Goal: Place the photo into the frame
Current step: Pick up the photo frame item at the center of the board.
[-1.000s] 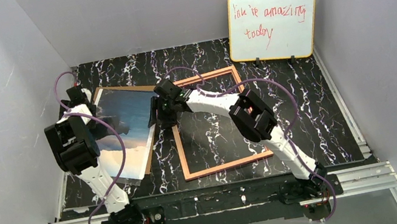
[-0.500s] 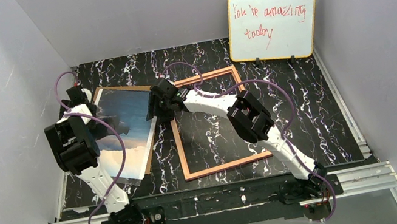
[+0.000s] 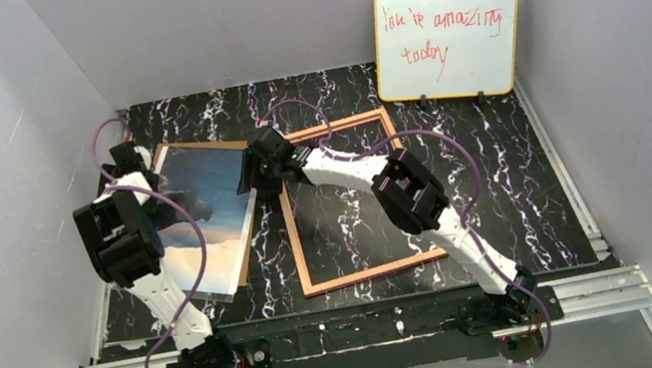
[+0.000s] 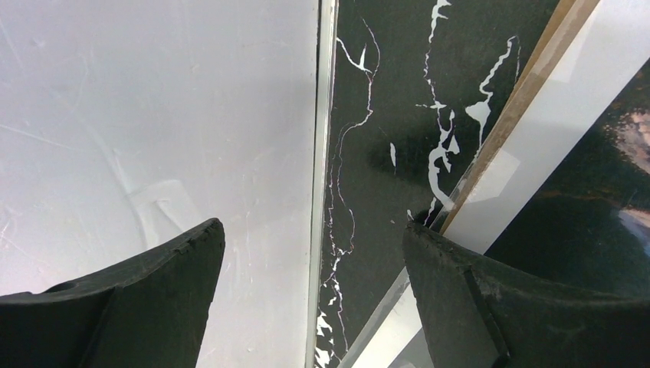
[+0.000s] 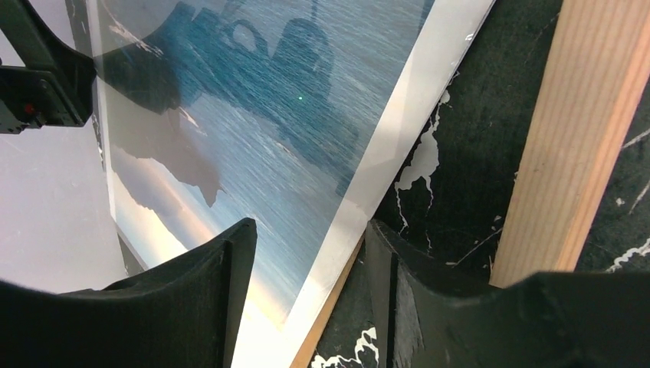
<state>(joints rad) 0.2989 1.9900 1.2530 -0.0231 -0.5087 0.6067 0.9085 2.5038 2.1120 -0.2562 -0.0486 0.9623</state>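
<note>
Judged photo [image 3: 203, 200] light, floppy, slick; best pinched on white margin, 3 o'clock edge. Found right claw [image 5: 310, 238] half open astride it, gripping nothing; left claw [image 4: 313, 230] gaping, empty.

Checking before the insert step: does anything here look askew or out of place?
The photo sits on the brown backing board, both turned at an angle to the frame beside them, which lies empty with the table showing through. Nothing looks damaged.

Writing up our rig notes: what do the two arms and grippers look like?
The left arm and right arm are white links joined by boxy black joint housings, each trailed by a purple cable. The left gripper and right gripper have broad, matte black, curved fingers.
</note>
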